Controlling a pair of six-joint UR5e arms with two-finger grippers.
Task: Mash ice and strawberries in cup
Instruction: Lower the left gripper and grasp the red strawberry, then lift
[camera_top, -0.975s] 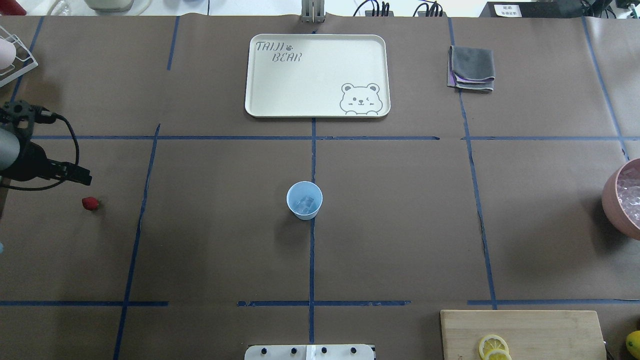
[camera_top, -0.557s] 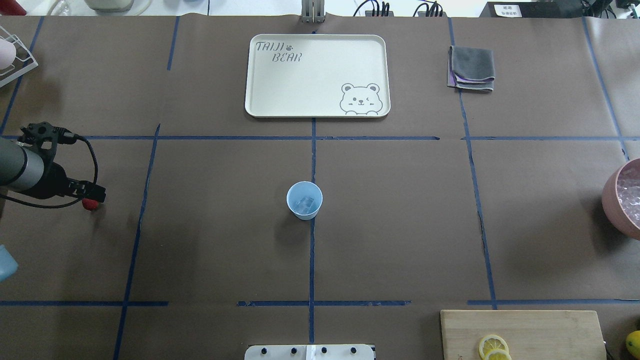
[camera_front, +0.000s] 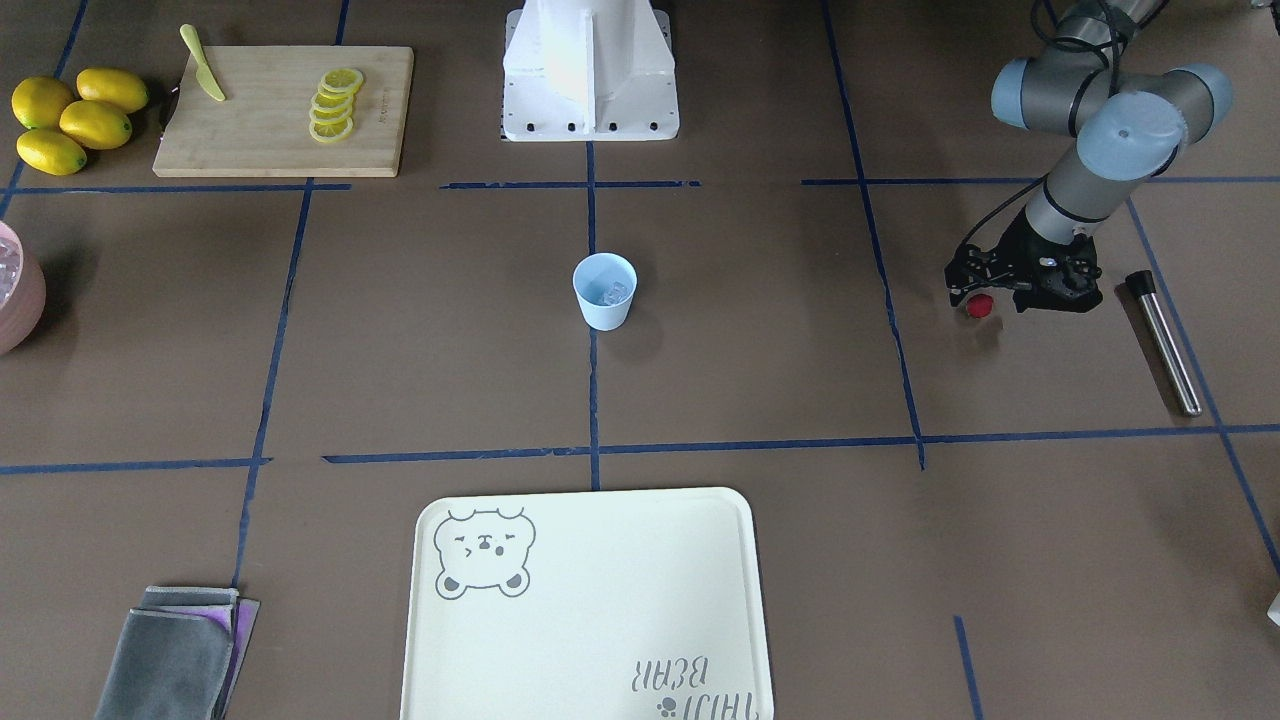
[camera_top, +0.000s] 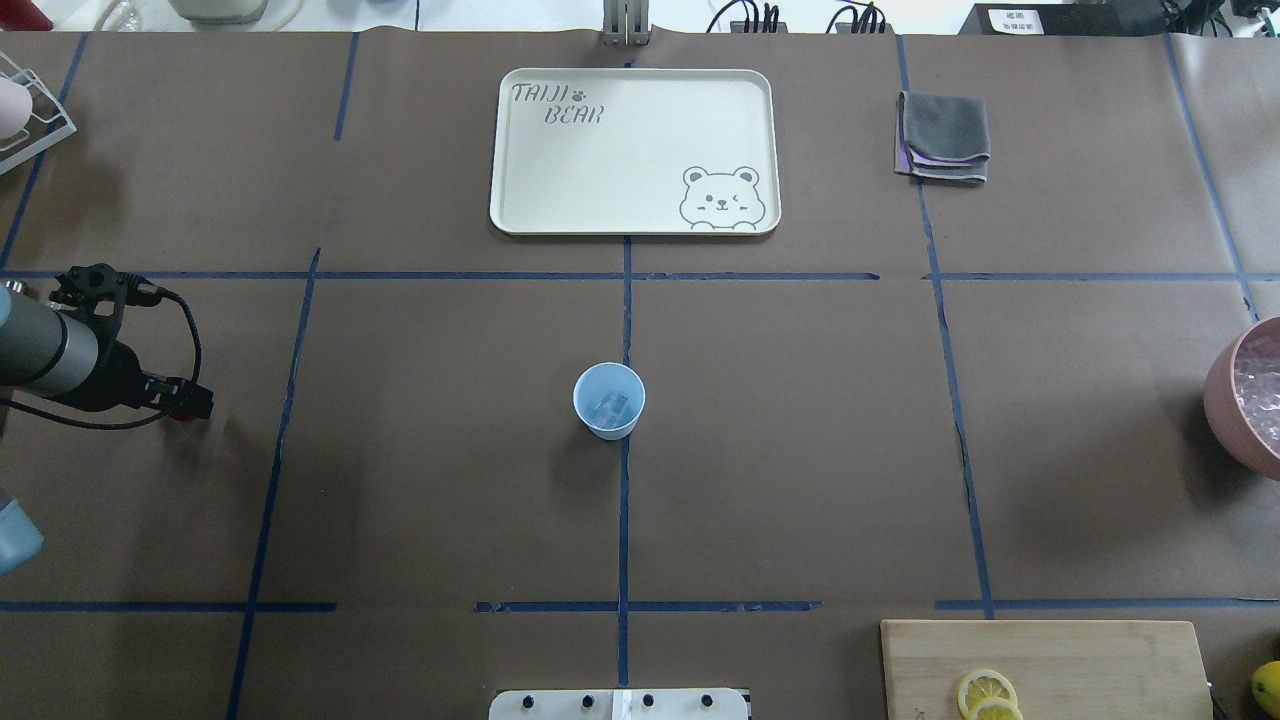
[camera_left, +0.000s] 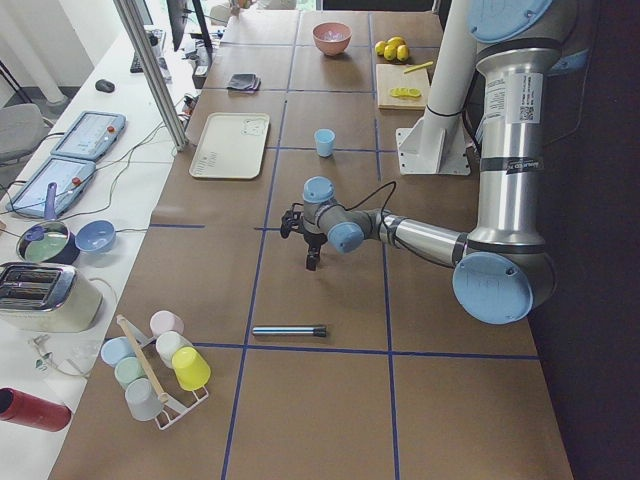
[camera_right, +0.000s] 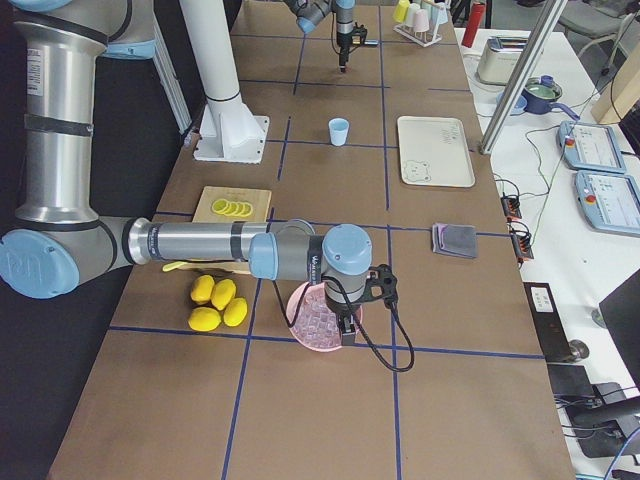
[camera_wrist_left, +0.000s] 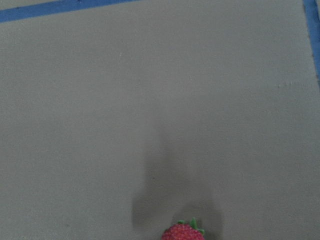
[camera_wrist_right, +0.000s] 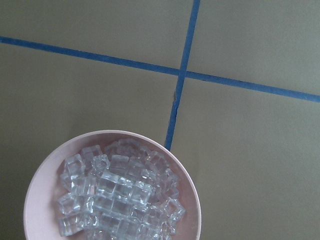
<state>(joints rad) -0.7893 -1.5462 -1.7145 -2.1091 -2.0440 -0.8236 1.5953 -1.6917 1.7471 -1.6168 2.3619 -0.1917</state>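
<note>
I could not tell how wide the left fingers (camera_front: 985, 297) were open. They hung low over the strawberry (camera_front: 979, 306), which lay on the desk (camera_front: 800, 380), far from the cup (camera_front: 604, 291). The ice (camera_front: 612, 293) sat in the cup. The right fingers (camera_right: 347, 335) hung over a pink bowl (camera_top: 1222, 395); I could not tell their gap either.

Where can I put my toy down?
Bare brown paper lies between the cup and the tray, and between the cup and the pink bowl. The tray holds nothing. It is well away from the cutting board with lemons, and from the left claw at the strawberry.
</note>
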